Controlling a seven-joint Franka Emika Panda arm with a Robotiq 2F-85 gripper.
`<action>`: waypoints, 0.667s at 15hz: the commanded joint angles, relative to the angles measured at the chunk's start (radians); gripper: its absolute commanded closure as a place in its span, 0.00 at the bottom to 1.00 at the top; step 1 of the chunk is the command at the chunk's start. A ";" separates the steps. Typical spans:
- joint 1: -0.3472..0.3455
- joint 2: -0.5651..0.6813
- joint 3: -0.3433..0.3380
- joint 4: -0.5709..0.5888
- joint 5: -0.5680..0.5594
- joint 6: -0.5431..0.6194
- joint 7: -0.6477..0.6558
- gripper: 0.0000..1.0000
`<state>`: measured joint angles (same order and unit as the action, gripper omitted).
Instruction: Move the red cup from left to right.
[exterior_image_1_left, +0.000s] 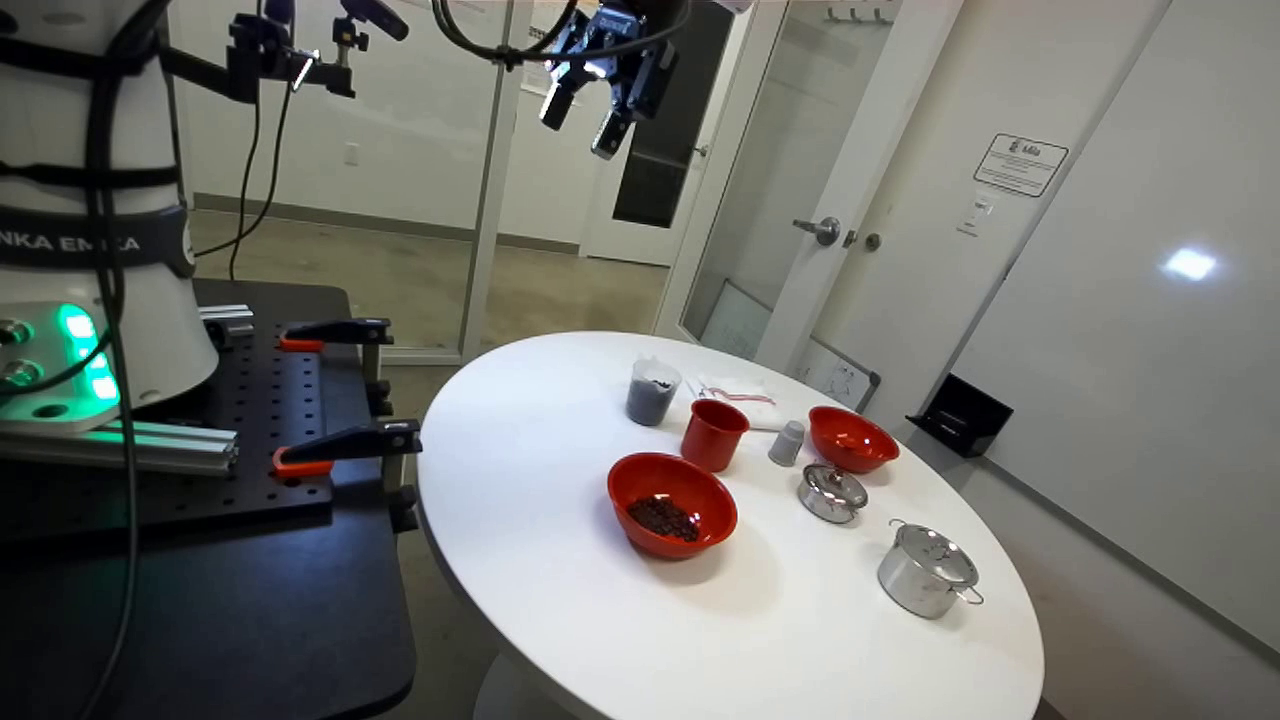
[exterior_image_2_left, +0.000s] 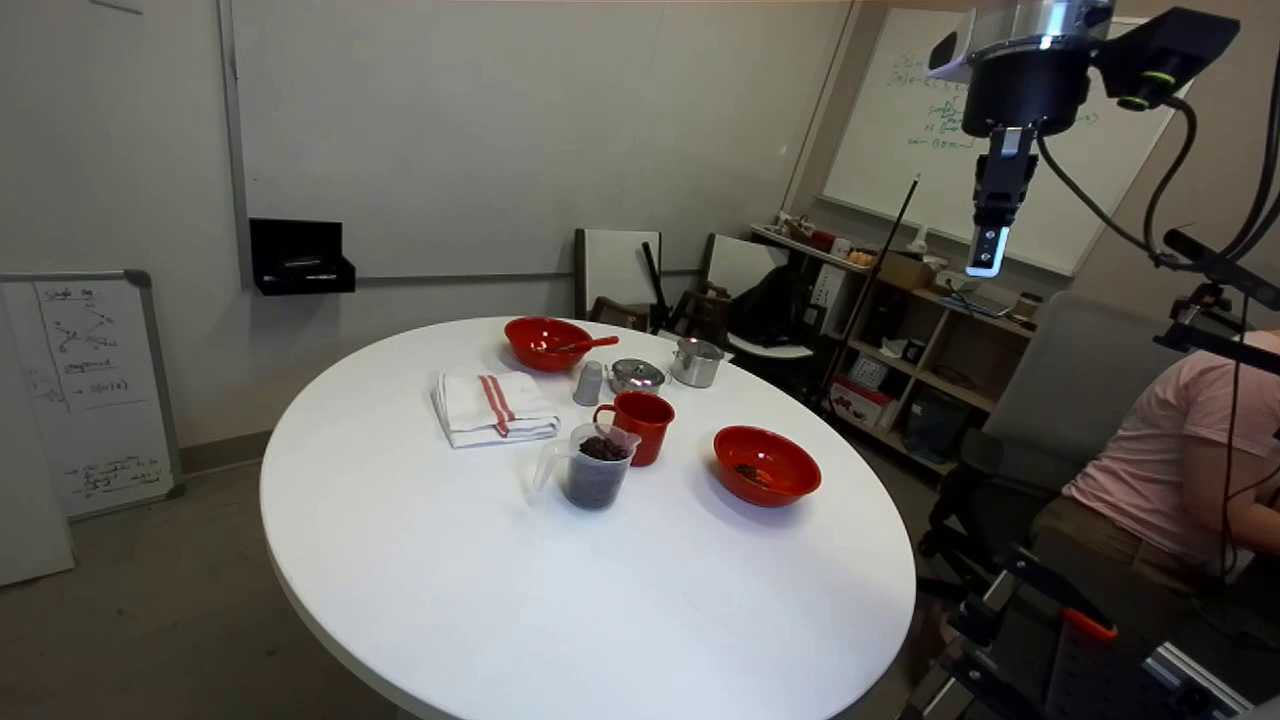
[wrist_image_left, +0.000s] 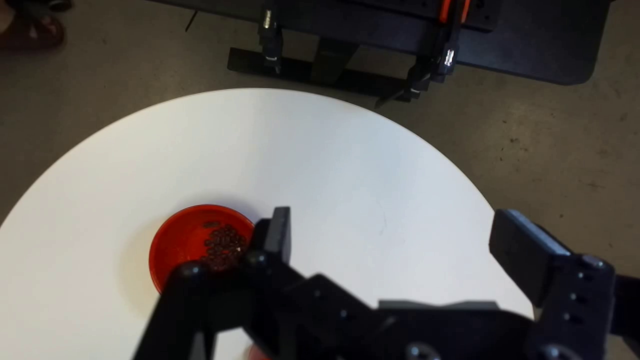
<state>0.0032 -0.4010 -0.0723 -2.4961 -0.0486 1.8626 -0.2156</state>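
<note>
The glossy red cup stands upright on the white round table in both exterior views (exterior_image_1_left: 714, 437) (exterior_image_2_left: 642, 426). Its handle shows in an exterior view, pointing toward the towel. It stands close beside a clear measuring cup and a red bowl. A small red patch at the bottom edge of the wrist view is mostly hidden; I cannot tell if it is the cup. My gripper (exterior_image_1_left: 580, 122) hangs high above the table, well apart from the cup. It is open and empty, its fingers wide apart in the wrist view (wrist_image_left: 400, 235).
A red bowl with dark beans (exterior_image_1_left: 672, 505) and the measuring cup with dark contents (exterior_image_2_left: 596, 480) flank the cup. A small grey cup (exterior_image_1_left: 787, 443), lidded metal pot (exterior_image_1_left: 833, 493), larger metal pot (exterior_image_1_left: 928, 570), second red bowl (exterior_image_1_left: 853, 438) and folded towel (exterior_image_2_left: 495, 408) stand farther off.
</note>
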 joint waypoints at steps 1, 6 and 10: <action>-0.003 0.000 0.003 0.001 0.001 -0.001 -0.001 0.00; -0.009 0.009 -0.001 0.010 -0.002 0.015 0.004 0.00; -0.009 0.055 0.005 0.098 0.003 0.075 0.026 0.00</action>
<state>-0.0012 -0.3925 -0.0722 -2.4725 -0.0482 1.9118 -0.2038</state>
